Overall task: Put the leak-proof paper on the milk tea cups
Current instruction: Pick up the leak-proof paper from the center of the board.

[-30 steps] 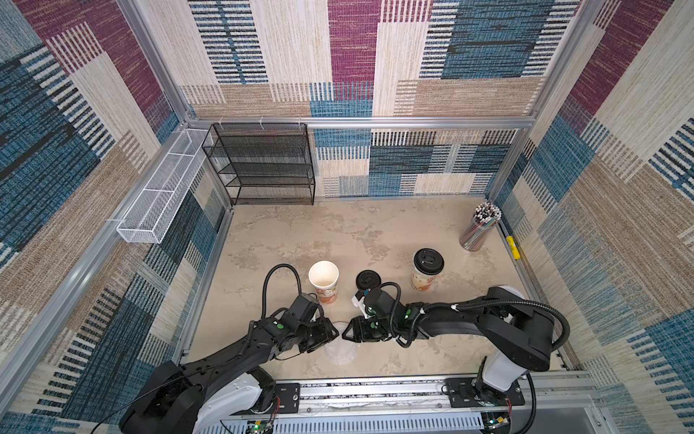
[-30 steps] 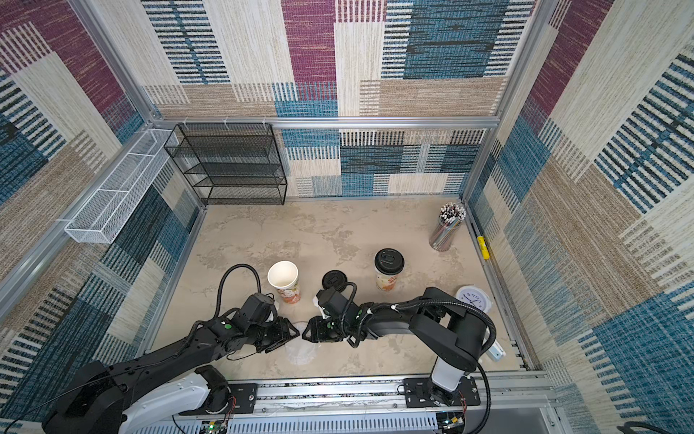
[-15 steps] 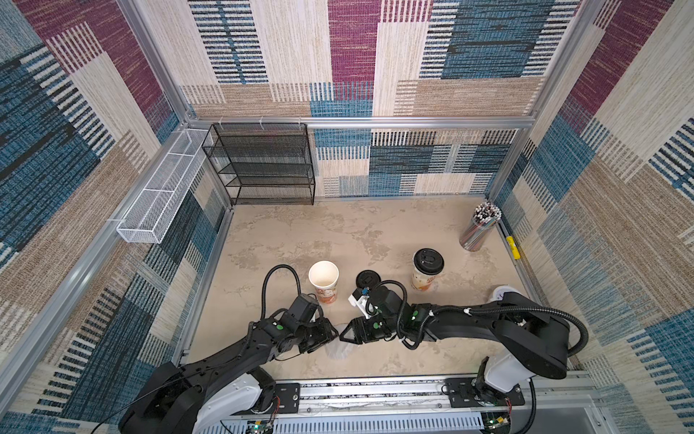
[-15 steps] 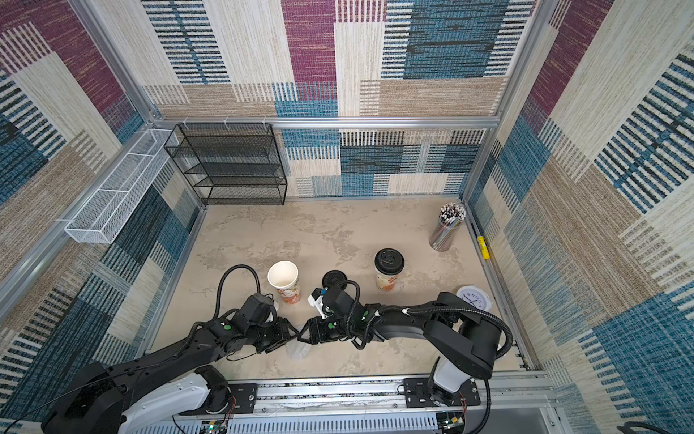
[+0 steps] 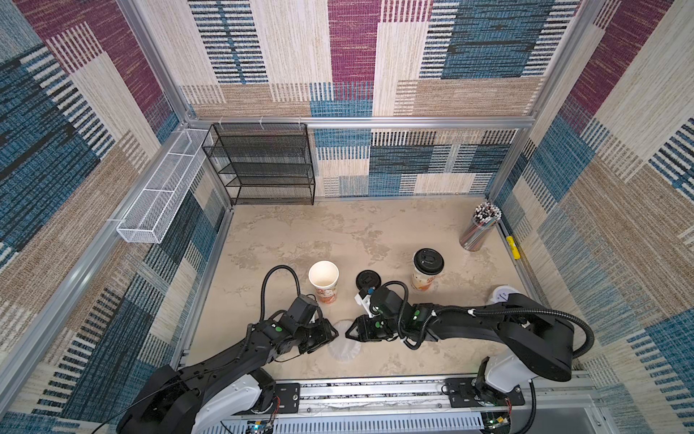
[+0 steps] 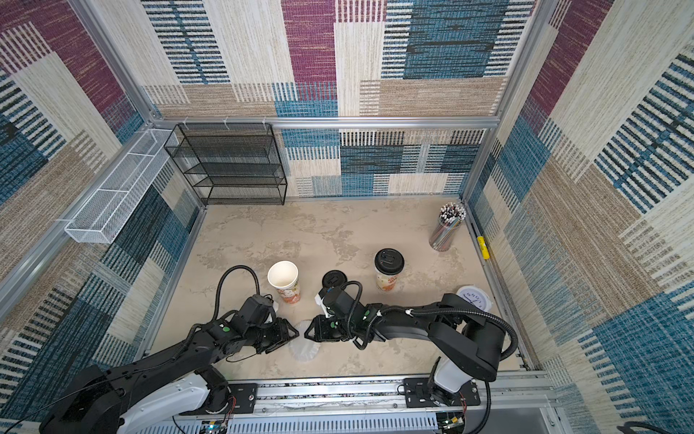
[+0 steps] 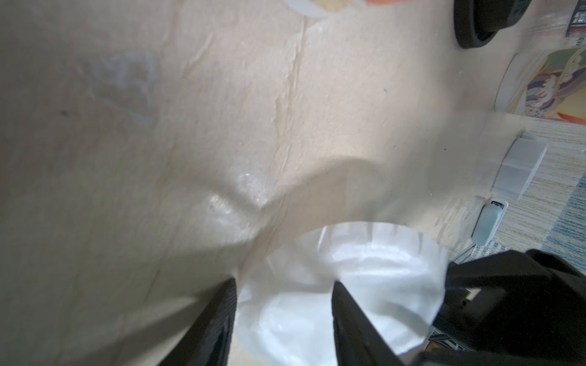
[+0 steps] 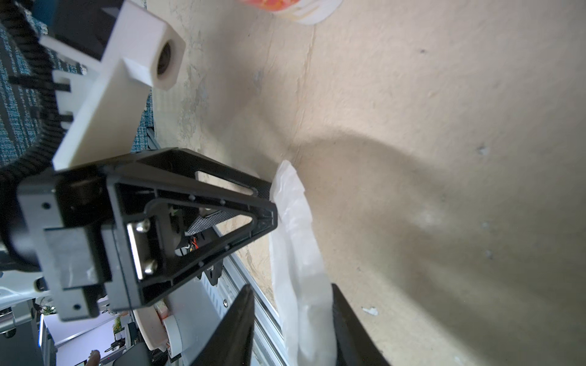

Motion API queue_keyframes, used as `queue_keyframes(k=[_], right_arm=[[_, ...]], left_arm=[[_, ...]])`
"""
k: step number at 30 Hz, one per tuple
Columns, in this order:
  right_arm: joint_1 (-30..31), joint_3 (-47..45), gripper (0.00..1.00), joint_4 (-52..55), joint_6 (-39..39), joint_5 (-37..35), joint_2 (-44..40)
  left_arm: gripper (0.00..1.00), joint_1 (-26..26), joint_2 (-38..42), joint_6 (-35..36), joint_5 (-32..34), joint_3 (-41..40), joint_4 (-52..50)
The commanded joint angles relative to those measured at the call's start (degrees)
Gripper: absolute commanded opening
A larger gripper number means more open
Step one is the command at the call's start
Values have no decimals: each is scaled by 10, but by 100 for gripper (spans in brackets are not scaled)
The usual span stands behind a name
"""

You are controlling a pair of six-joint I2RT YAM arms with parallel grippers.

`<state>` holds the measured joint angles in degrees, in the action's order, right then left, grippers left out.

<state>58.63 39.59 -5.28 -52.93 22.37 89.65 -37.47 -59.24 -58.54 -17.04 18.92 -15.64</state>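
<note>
Between the left gripper [image 5: 333,333] and right gripper [image 5: 347,333]: the leak-proof paper [image 5: 343,351].

Patchwork woven walls [image 5: 353,56] of blue, maroon and beige enclose a mottled floor [image 5: 338,233] and black mesh shelf [image 5: 266,165].

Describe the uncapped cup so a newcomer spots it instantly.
From the black wire shelf at the back, come forward to two printed paper cups. Take the open cup beside the loose black lid; unlike the capped cup, its cream inside shows.
</note>
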Motion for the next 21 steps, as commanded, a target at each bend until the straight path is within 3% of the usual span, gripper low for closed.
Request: queue_keyframes(k=[1, 21], right_arm=[[1, 4, 37, -6, -15, -11, -4], [1, 17, 22, 35, -22, -47, -16]], left_arm=[[53, -1, -8, -11, 38, -19, -162], [53, -1, -21, -11, 38, -20, -156]])
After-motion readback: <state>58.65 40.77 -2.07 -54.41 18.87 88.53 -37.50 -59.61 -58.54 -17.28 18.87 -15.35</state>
